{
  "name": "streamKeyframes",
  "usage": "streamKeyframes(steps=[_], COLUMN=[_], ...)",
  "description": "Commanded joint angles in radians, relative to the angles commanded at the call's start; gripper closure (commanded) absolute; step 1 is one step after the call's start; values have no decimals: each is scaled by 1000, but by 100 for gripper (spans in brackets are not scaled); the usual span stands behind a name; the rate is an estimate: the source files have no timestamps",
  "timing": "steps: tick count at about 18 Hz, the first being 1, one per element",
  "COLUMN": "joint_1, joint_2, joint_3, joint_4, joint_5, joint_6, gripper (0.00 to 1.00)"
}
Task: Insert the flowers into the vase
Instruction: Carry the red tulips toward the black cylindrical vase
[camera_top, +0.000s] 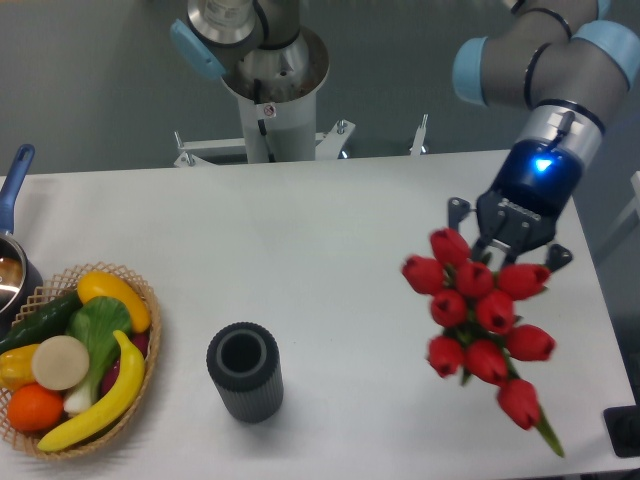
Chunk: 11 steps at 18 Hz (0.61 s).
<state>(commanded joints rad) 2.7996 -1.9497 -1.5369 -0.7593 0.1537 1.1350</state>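
Nearest the camera, down at about 7 o'clock, there's one wicker basket (150, 345) stuffed with fake produce. I count one banana (100, 400), one orange (35, 407), one yellow pepper-looking thing (112, 293), a dark green cucumber (40, 320), some leafy green veg (98, 330) and a pale round slice (60, 362) on top. A bit of something purple peeks out too, can't tell what.

Just right of the basket, around 6 o'clock, is the vase (244, 372), only one, dark grey, ribbed, standing upright on the white counter (300, 240) with its mouth open to the camera. It sits near the basket but not touching it.

Over at 4 o'clock are the flowers (480, 320), one bunch, and I count roughly nine or ten red tulip buds, with green stem ends poking out at the lower right. The bunch is well apart from the vase. It hangs tilted, buds spread toward the camera.

The tool (510, 245) is right at the top of the bunch with its two fingers on either side of it, so it looks pinched onto the flowers, though the buds hide the actual contact. There's a blue light glowing on the wrist above it.

Further back at 9 o'clock, a pot (12, 270) with a blue handle is cut off by the edge. At 12 o'clock stands one shiny metal pedestal (270, 100) behind the counter.
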Motion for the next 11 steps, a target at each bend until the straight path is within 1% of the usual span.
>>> streamKeyframes(steps=[3, 6, 8, 11], joint_1=[-26, -51, -57, -97], joint_2=[8, 17, 29, 34], joint_3=[-43, -86, -91, -91], joint_4=[0, 0, 0, 0], joint_5=[-74, -143, -169, -203], joint_6=[44, 126, 132, 149], gripper=[68, 68, 68, 68])
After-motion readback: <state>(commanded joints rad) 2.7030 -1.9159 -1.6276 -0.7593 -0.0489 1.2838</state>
